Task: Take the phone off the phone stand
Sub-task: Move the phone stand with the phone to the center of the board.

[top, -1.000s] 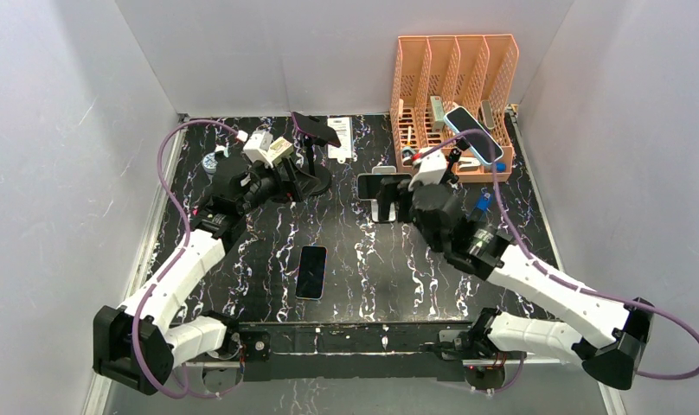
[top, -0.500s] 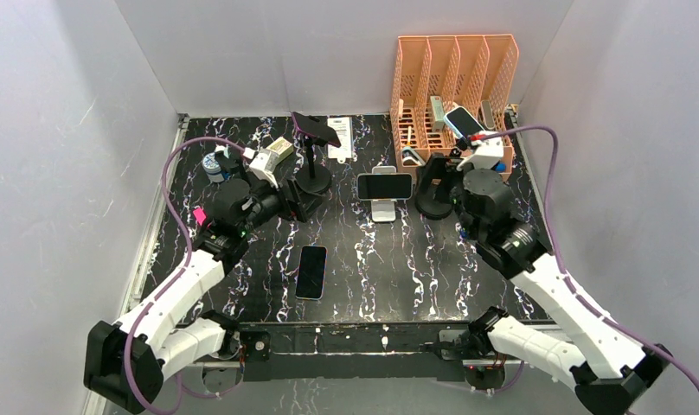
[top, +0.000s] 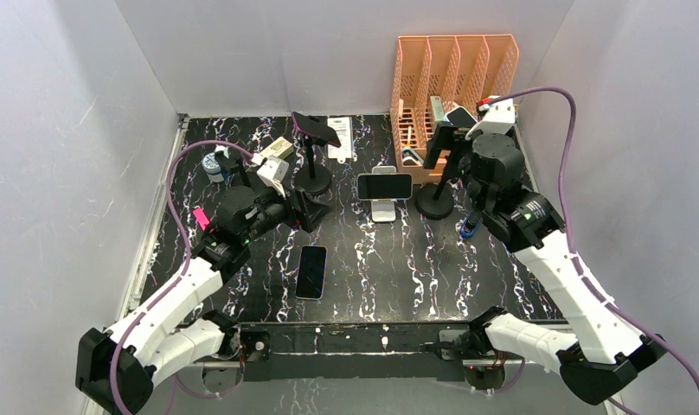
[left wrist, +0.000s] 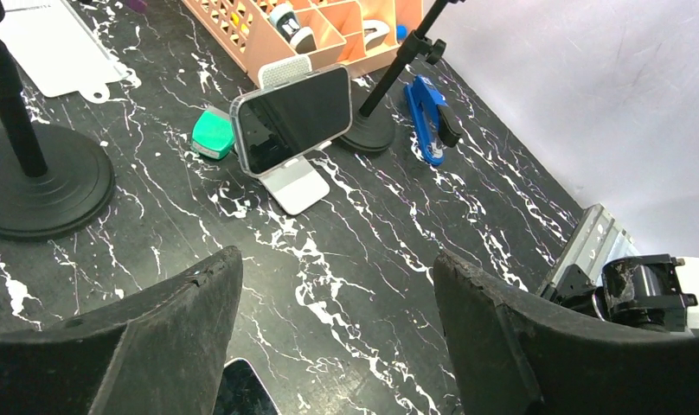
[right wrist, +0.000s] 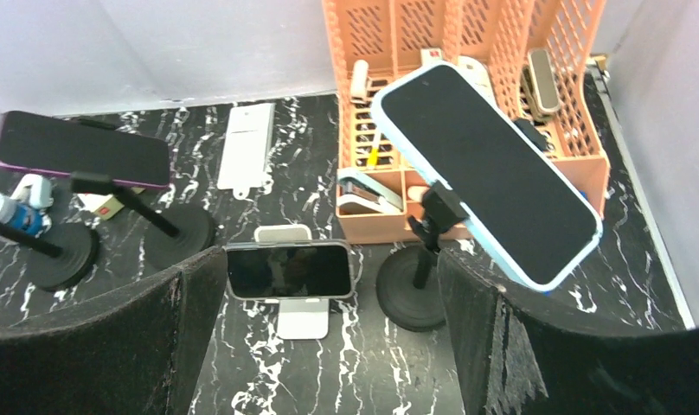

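Observation:
A dark phone rests sideways on a small silver stand at mid-table; it also shows in the left wrist view and the right wrist view. A blue-cased phone sits clamped on a black pole stand at the right. A purple-cased phone sits on another black pole stand. My right gripper is open and empty, raised near the blue-cased phone. My left gripper is open and empty, well above the table, left of the silver stand.
A loose phone lies flat near the front. An orange desk organiser stands at the back right. A blue clip, a green object and a white card lie on the marble top.
My right arm has swung from the silver stand to the right and risen beside the blue-cased phone. My left gripper has pulled back from the purple phone's stand toward the middle.

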